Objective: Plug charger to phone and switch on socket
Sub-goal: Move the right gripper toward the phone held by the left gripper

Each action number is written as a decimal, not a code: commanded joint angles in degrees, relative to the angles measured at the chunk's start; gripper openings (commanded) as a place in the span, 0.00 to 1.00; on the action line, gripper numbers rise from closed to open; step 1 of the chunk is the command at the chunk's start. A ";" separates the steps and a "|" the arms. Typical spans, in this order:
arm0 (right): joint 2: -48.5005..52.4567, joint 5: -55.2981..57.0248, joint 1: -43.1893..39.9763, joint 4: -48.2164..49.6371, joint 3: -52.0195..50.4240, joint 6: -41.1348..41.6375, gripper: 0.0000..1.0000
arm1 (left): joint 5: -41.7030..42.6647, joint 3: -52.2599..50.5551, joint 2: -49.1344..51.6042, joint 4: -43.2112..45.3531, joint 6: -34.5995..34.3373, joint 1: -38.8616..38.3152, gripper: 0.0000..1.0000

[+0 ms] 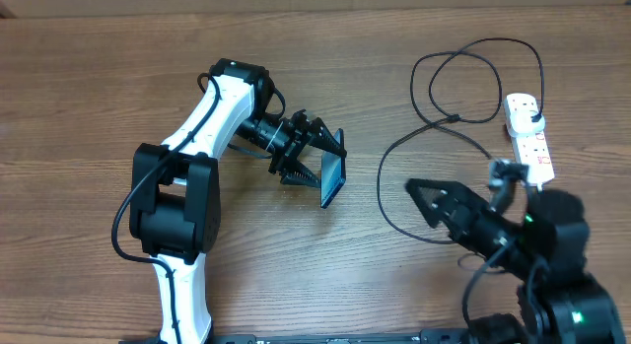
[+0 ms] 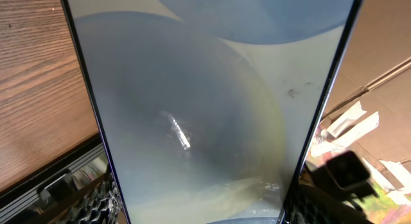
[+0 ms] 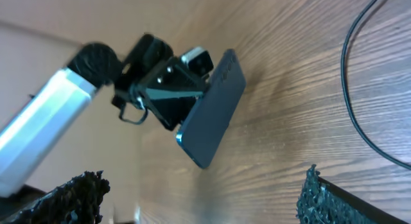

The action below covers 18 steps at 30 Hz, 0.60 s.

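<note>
Over wooden table, left hand clamps slim teal-screened smartphone aloft. Right hand spread, empty, near thin black charger cable. Likely step: right hand reaches for phone's lower end, beside left gripper, to take it over.

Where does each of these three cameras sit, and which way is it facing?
Overhead: above the table, facing down on phone, charger, socket; left arm, right arm show.
Left wrist: on the left tool, facing the gripped phone's screen; its pads show below.
Right wrist: on the open right tool, facing the left arm across the table; own fingers show.
Shared: all show the phone.
</note>
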 commanded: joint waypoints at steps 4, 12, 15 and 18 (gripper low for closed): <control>7.58 24.28 19.58 2.32 2.80 1.22 0.99 | 3.06 1.64 0.55 -0.17 0.28 -0.37 0.68; 13.86 52.11 40.13 9.18 2.80 6.10 0.99 | 3.04 1.64 0.55 -0.17 0.48 -0.37 0.68; 17.73 54.62 42.91 12.00 2.80 6.10 0.99 | 3.02 1.64 0.55 -0.17 0.50 -0.37 0.68; 22.03 54.47 43.50 14.93 2.80 6.10 0.99 | 3.04 1.64 0.55 -0.17 0.50 -0.37 0.68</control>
